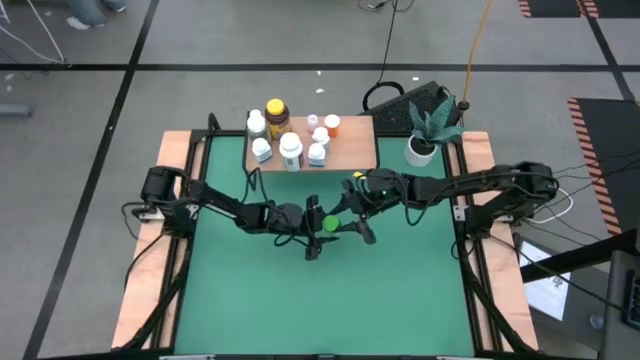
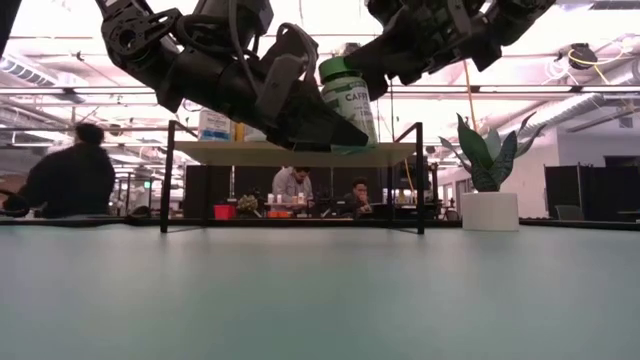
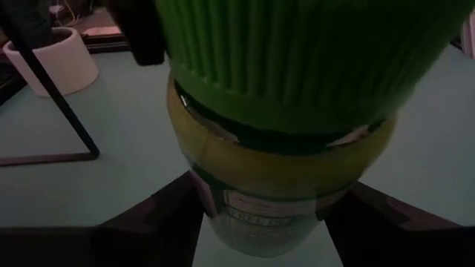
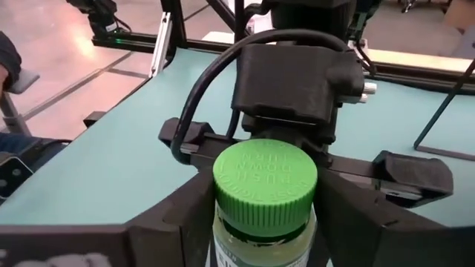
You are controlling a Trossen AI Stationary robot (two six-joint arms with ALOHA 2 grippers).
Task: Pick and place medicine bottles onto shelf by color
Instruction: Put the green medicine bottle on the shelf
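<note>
Left claw (image 1: 320, 234) and right claw (image 1: 347, 226), both clenched on one small bottle with a ribbed green cap (image 2: 348, 96), in the air over the middle of the green table mat (image 1: 330, 300).

Held nearly upright between the two, well above the mat, on the near side of the low shelf with light wooden top and thin black legs (image 1: 356, 150); not yet on it. Looks like a hand-over from left to right, inside the carrying step. Already standing on the shelf: a group of small pill bottles, mostly white (image 1: 291, 148), at its left and middle. Next, as a judgement: calls for loosening the left grip before any pull, then carrying far and above the shelf edge, then lowering straight onto bare wood, without knocking the standing bottles.
</note>
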